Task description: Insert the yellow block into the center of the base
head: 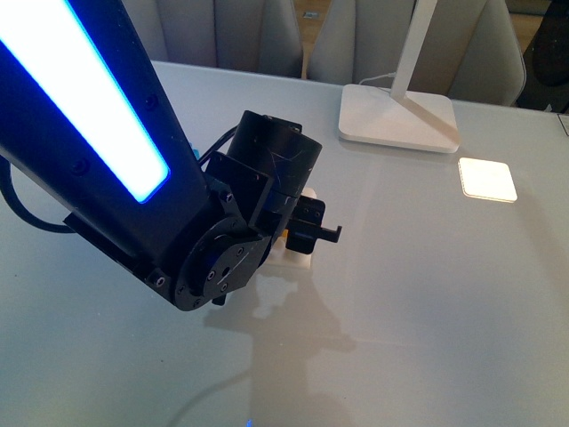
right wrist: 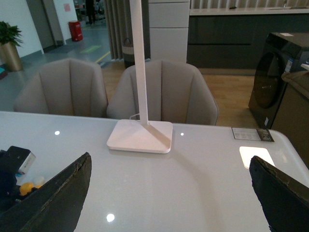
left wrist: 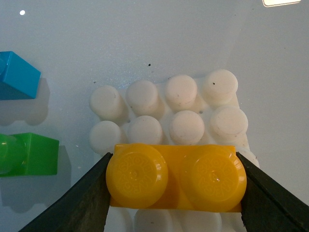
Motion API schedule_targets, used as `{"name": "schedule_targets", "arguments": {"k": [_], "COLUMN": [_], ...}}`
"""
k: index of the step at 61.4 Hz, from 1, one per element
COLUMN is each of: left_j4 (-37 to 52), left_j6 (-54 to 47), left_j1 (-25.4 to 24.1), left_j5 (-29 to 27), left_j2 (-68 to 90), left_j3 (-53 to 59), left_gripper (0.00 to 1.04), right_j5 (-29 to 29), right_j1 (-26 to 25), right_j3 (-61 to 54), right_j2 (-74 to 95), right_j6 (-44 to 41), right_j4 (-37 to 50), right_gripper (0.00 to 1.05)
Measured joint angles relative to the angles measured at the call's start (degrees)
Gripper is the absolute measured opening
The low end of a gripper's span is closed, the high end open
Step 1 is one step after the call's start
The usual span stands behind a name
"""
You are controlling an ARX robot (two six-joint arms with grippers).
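The left tool grips the yellow block by its short ends, holding it over the base with its long axis along the stud rows; centre probably lies slightly toward the two uncovered rows beyond.

I hold the block between the two fingers of my left gripper, and it touches both. The base lies under it on the table and reaches out past the fingertips. Outside one finger, apart from the base, lie the near brick and, further ahead, the far brick. The lamp foot lies well ahead of my right gripper.
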State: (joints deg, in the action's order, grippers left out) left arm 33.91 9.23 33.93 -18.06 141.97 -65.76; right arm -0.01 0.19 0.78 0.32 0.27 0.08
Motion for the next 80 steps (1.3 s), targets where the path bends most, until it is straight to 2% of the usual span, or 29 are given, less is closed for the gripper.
{"name": "schedule_targets", "arguments": {"k": [53,80], "left_j4": [-1.25,1.27], "left_j6": [5.27,7.19], "left_j1": [0.2,-0.13], "left_j5": [-1.46,-1.29], "left_j2": [1.92,2.58], "left_j3": [-1.2,-0.81], "left_gripper": [0.63,0.63], "right_j5": [0.0,0.02], "right_j1": [0.0,0.0], "right_j3": [0.0,0.0], "right_j2": [0.0,0.0], "right_j6": [0.0,0.0], "right_j4": [0.0,0.0], "right_gripper": [0.96,0.96]}}
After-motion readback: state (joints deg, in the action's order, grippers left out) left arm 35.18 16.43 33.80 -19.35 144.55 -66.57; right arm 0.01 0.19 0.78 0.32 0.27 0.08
